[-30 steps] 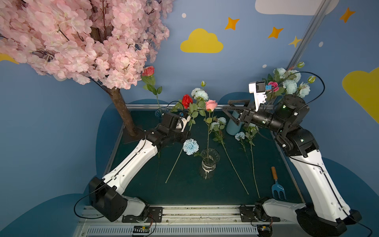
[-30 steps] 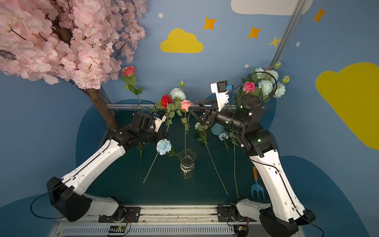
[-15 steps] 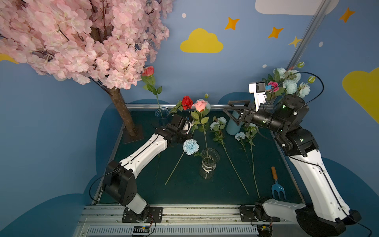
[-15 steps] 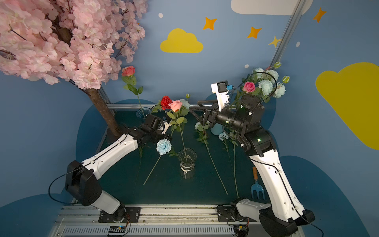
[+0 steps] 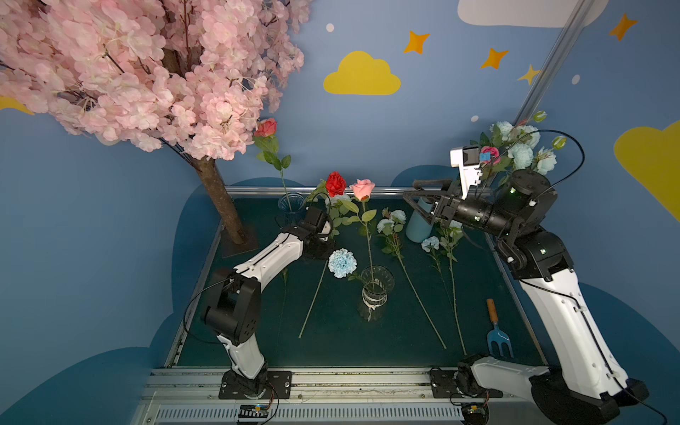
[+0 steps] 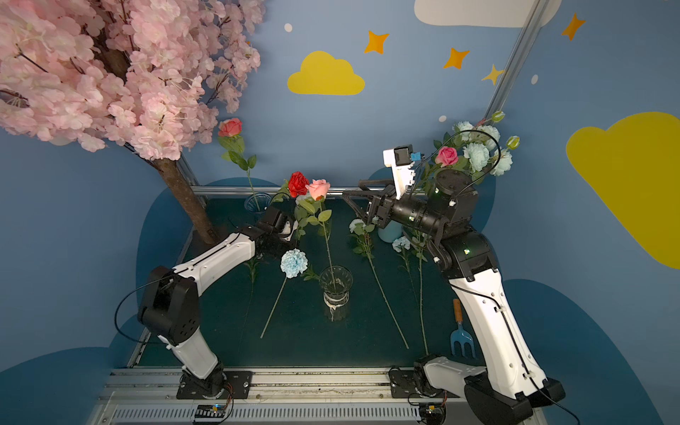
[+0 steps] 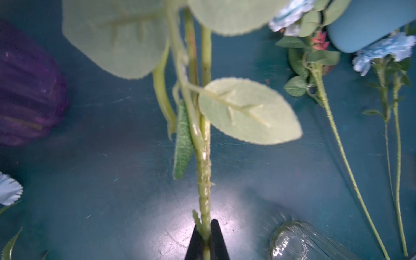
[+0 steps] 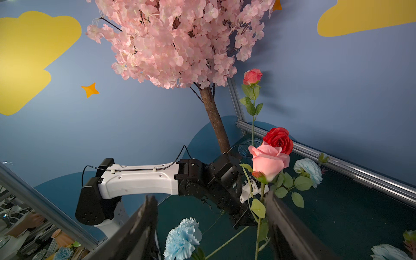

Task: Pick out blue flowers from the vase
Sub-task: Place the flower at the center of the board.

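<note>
My left gripper (image 7: 206, 234) is shut on a knobbly green stem (image 7: 203, 180) with broad leaves. Above it stand a red rose (image 5: 335, 183) and a pale blue flower (image 8: 308, 168); which bloom this stem carries I cannot tell. The glass vase (image 5: 376, 290) in mid-table holds a pink rose (image 5: 362, 188). One blue flower (image 5: 342, 262) lies left of the vase, and other blue flowers (image 5: 392, 220) lie to its right. My right gripper (image 5: 410, 189) hangs open above the table's back right, holding nothing; in its wrist view the right gripper (image 8: 209, 197) frames the left arm.
A pale blue vase (image 5: 417, 228) stands under the right gripper, and a bouquet (image 5: 522, 154) shows behind the right wrist. A second glass (image 5: 290, 202) with a coral rose (image 5: 265, 127) stands at the back. The blossom tree's trunk (image 5: 220, 206) rises back left. A garden fork (image 5: 498, 331) lies front right.
The left arm's elbow has swung up and inward while its gripper keeps the stem. The pale blue bloom has sunk behind the roses and the pink rose has leaned left. The right arm stays put.
</note>
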